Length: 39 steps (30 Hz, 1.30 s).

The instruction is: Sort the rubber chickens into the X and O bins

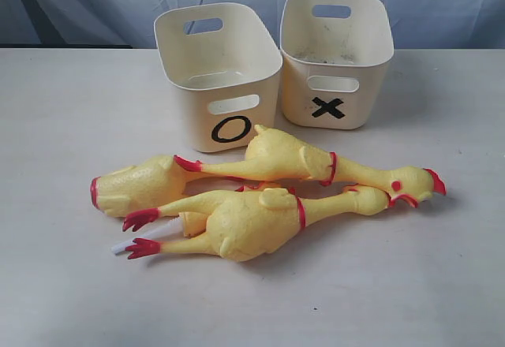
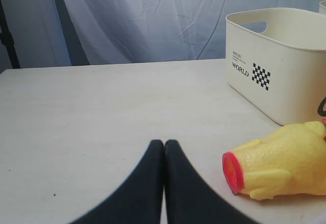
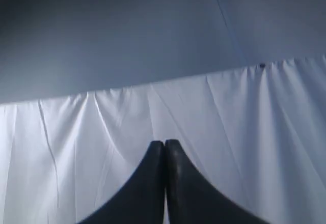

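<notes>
Pale tabletop, chickens heaped before the O bin and X bin, nothing yet sorted.
Both claws were seen closed and empty: the left claw low near the headless piece, the right claw pointed at the curtain. Since the chickens lay tangled, two might be dragged together by one grab.

Bright even light, soft shadows, perhaps hazy
</notes>
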Each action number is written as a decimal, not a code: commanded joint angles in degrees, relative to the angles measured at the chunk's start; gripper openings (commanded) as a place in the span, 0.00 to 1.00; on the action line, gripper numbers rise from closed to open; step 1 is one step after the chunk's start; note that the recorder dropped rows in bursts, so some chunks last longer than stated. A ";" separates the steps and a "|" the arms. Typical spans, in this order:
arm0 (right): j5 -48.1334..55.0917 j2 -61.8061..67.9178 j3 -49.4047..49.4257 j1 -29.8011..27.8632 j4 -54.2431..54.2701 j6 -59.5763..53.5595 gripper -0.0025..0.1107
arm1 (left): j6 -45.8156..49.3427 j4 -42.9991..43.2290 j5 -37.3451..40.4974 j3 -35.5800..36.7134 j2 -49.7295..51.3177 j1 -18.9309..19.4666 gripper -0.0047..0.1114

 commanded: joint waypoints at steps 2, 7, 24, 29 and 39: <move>-15.00 -0.12 0.11 -0.22 0.46 -0.40 0.02 | -0.13 0.00 -0.80 -0.21 -0.19 -0.34 0.04; -16.50 -0.12 -9.27 -0.22 1.16 -0.40 0.02 | -0.13 0.00 -0.80 -0.21 -0.19 -0.34 0.04; 85.21 48.67 -89.09 9.78 -8.37 5.69 0.02 | -0.13 0.00 -0.80 -0.21 -0.19 -0.34 0.04; 113.06 61.69 -89.46 17.83 -5.03 3.89 0.02 | -0.13 0.00 -0.80 -0.21 -0.19 -0.34 0.04; 99.53 90.89 -87.88 22.09 9.94 4.19 0.02 | -0.13 0.00 -0.80 -0.21 -0.19 -0.34 0.04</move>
